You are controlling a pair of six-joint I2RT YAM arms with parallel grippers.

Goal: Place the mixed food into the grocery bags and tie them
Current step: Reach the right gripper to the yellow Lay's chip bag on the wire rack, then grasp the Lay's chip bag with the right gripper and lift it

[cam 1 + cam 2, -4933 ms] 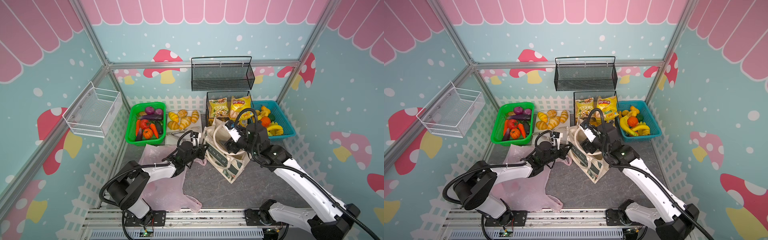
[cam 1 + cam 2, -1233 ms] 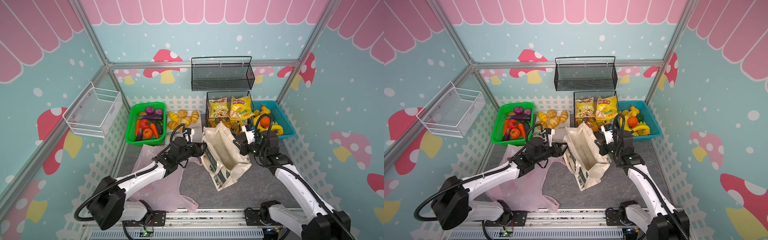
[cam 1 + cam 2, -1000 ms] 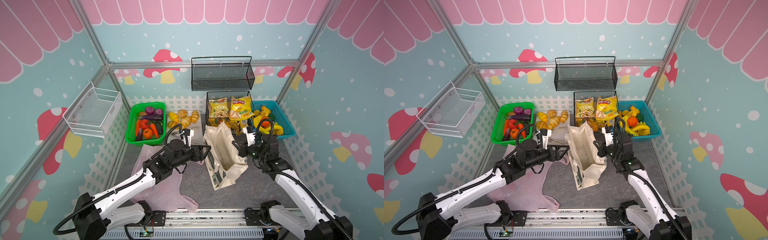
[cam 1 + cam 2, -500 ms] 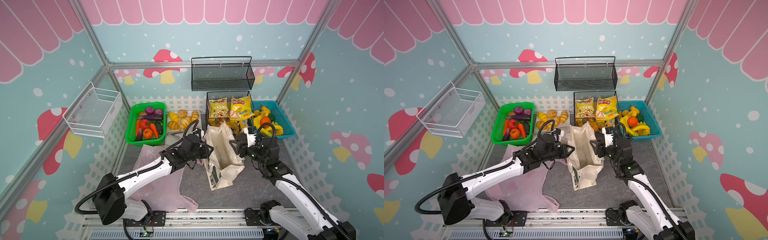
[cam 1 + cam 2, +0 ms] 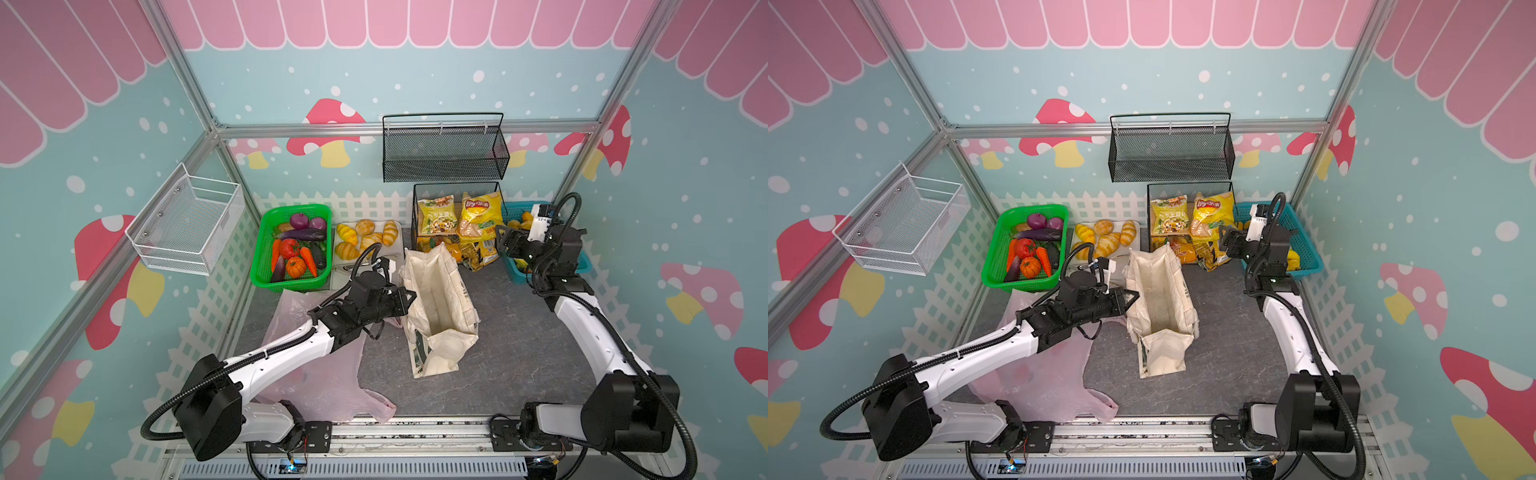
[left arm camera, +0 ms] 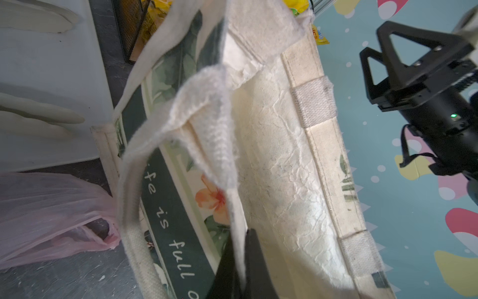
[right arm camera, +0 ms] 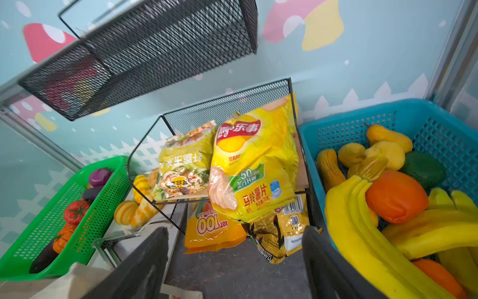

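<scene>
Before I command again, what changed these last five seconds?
The right claw moved away from the canvas tote and swung toward the snack rack, open. The left claw closed on the tote's rim. Tote now stands upright. Pink plastic bag and Lay's chip bag unmoved.

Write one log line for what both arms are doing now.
left gripper: shut on cream floral canvas tote rim | right gripper: open, empty, facing yellow Lay's chip bag | tote: looks empty
</scene>
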